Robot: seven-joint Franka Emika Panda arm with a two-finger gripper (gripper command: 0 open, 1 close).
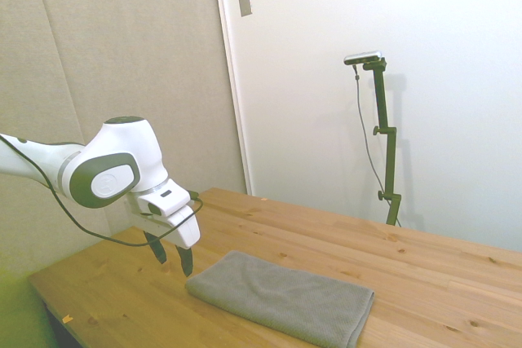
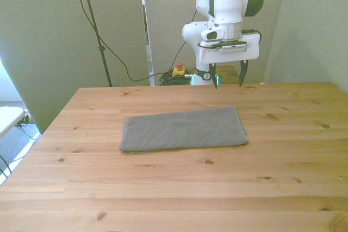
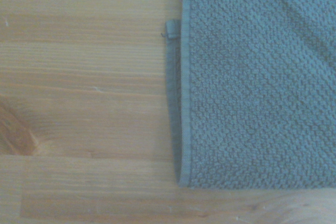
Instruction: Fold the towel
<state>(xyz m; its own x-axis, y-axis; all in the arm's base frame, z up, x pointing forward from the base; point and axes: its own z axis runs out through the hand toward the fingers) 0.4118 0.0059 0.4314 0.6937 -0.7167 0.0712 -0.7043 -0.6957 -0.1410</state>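
The white two-finger claw [image 2: 228, 76] hangs with fingers apart, empty, above the flat medium-grey terry towel's [image 2: 182, 129] short hemmed edge, apparently lining up a grasp.

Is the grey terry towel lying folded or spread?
Folded: the grey terry towel shows a second layer's hem under its edge in the wrist view.

One grey towel [image 2: 182, 129] lies on one wooden table [image 2: 174, 188], just below and in front of the spread jaws of one white gripper [image 2: 228, 75].
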